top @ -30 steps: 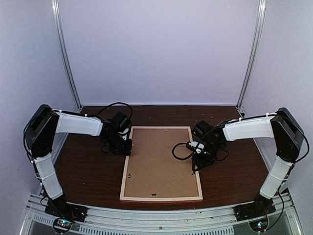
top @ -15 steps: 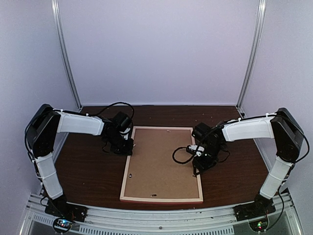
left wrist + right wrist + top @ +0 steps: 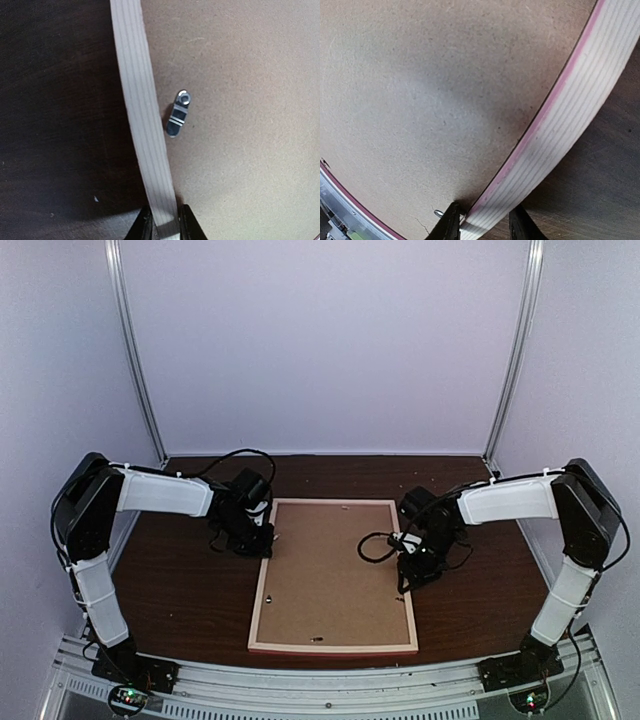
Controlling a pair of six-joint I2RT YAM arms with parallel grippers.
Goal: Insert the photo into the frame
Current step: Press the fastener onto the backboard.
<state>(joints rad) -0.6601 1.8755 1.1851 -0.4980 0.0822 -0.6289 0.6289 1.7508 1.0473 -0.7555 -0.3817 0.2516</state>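
- Frame (image 3: 333, 645) lies flat, back side up, in the centre of the top view, on the dark table (image 3: 180, 590) btwn my two arms.
- Brown backing (image 3: 330, 570) fills the frame; pale wood rails run round it, w/ a red strip along the bottom edge.
- My L gripper (image 3: 263, 540) is at the frame's left rail, upper part, left of centre in the top view.
- L wrist view: my fingers (image 3: 144, 226) sit at bottom centre, one on each side of the pale rail, narrow and clamped on it.
- Same view: rail runs from top centre down to my fingers, table on the left, backing on the right.
- Small metal clip (image 3: 177, 114) sits on the backing just beside the rail, mid picture, tilted, w/ a screw at its top end.
- My R gripper (image 3: 404, 578) is at the right rail, about halfway down, right of centre in the top view.
- R wrist view: my fingers (image 3: 451, 222) at bottom centre straddle the rail, part open and still closing, not yet holding it.
- Same view: the rail runs diagonally from upper right to bottom centre, w/ a pink line on its inner edge; backing fills the left, table shows at lower right.
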